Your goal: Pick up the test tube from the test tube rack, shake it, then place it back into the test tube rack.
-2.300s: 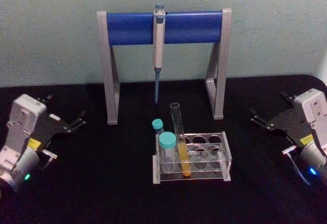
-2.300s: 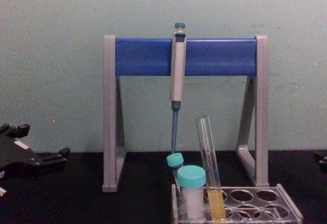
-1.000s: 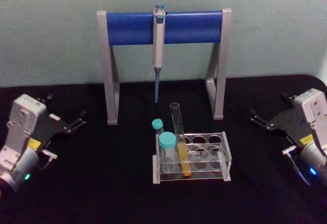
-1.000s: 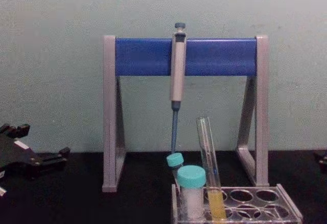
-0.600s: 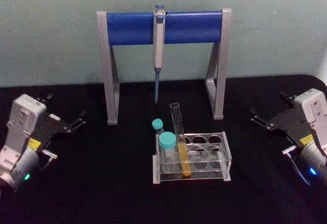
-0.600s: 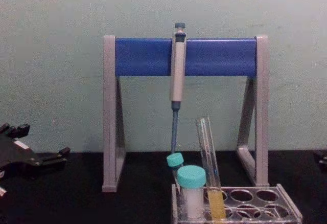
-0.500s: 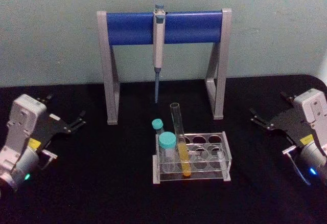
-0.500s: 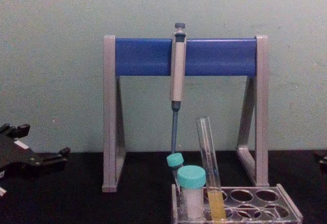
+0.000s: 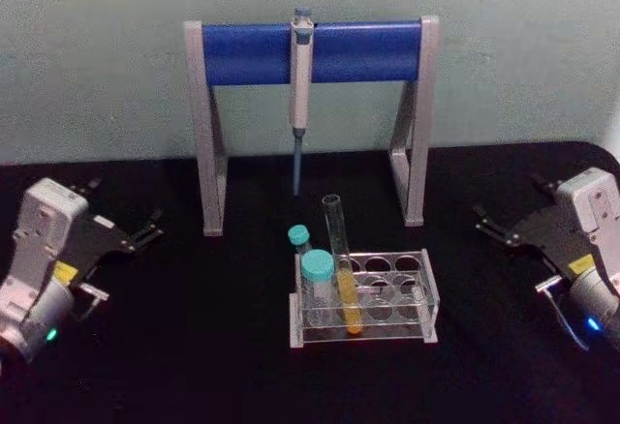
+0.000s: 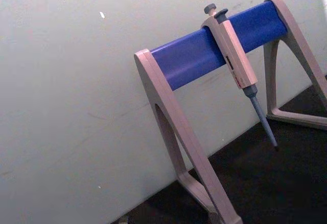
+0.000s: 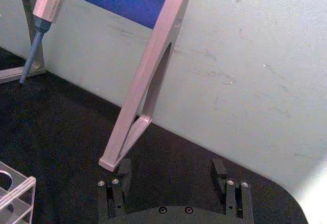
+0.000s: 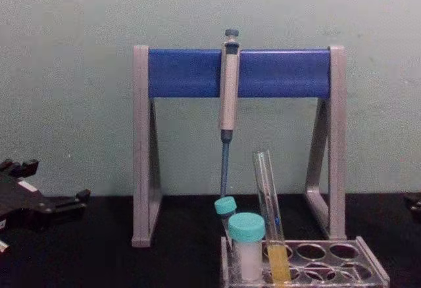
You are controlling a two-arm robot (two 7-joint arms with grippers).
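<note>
The test tube (image 9: 341,264) is a long clear glass tube with yellow-orange liquid in its lower part. It leans slightly in a front-left hole of the clear test tube rack (image 9: 417,293) at the table's middle. In the chest view the test tube (image 12: 270,216) rises above the rack (image 12: 342,262). My left gripper (image 9: 124,205) rests at the far left, open and holding nothing, well apart from the rack; it is also at the chest view's left edge (image 12: 56,181). My right gripper (image 9: 508,201) rests at the far right, its fingers spread in the right wrist view (image 11: 171,172), with nothing between them.
Two teal-capped tubes (image 9: 317,267) stand in the rack's left end, beside the test tube. Behind the rack stands a tall grey-and-blue pipette stand (image 9: 310,51) with a grey pipette (image 9: 300,85) hanging from its bar. A black cloth covers the table (image 9: 213,347).
</note>
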